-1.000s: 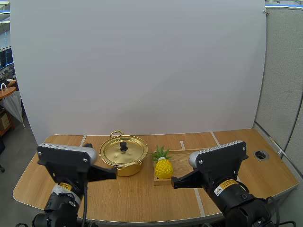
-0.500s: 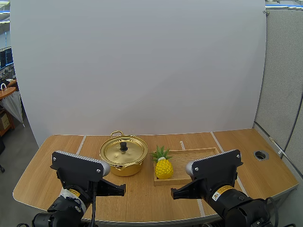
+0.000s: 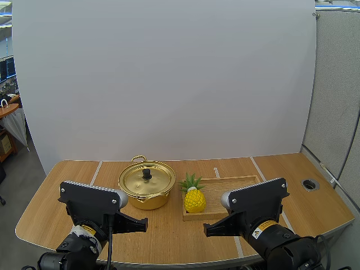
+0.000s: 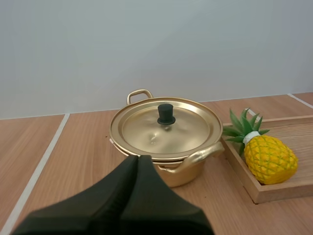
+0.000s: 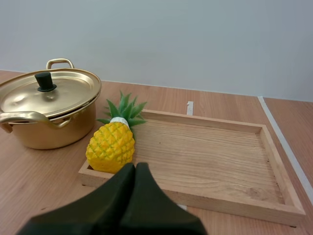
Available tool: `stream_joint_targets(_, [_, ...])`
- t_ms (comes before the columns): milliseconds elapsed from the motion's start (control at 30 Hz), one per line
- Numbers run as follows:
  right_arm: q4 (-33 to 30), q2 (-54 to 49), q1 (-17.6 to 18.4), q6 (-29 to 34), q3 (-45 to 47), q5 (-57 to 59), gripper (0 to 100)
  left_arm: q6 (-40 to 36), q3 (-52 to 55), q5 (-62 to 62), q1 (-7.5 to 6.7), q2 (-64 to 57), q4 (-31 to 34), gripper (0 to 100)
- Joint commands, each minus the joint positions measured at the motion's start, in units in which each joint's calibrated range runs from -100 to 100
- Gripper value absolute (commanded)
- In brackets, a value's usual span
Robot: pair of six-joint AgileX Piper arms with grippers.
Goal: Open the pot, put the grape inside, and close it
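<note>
A gold pot (image 3: 147,187) stands left of centre on the table, its lid on, with a black knob (image 3: 147,174) on top. A yellow toy pineapple (image 3: 194,199) lies at the left end of a wooden tray (image 3: 236,188) just right of the pot. My left gripper (image 3: 145,225) hovers shut at the near edge, in front of the pot (image 4: 166,132) and apart from it. Also shut on nothing, my right gripper (image 3: 206,230) hangs in front of the tray, its tips (image 5: 135,166) just short of the pineapple (image 5: 111,147). I see no grapes.
The tray (image 5: 210,156) holds nothing but the pineapple, so most of its floor is bare. A round cable hole (image 3: 310,184) sits in the tabletop at the far right. Bare wood lies left of the pot and along the front.
Over the last second both arms dropped lower and drew back toward the near edge. Pot, lid and pineapple stayed put.
</note>
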Motion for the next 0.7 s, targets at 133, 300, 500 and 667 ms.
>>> stream_joint_targets(133, [-0.34,-0.42,-0.13,-0.30,0.00,0.04,0,-15.25,0.12,-1.08,-0.08,-0.20,13.20,0])
stream_joint_targets(300, [-0.34,-0.42,-0.13,-0.30,0.00,0.04,0,-15.64,0.12,-1.14,-0.74,-0.20,13.72,0])
stream_joint_targets(500, [-0.34,-0.42,-0.13,-0.30,0.00,0.04,0,-15.64,0.12,-1.14,-0.89,-0.20,13.72,0])
stream_joint_targets(667, [-0.34,-0.42,-0.13,-0.30,0.00,0.04,0,-15.64,0.12,-1.14,-0.89,-0.20,13.72,0])
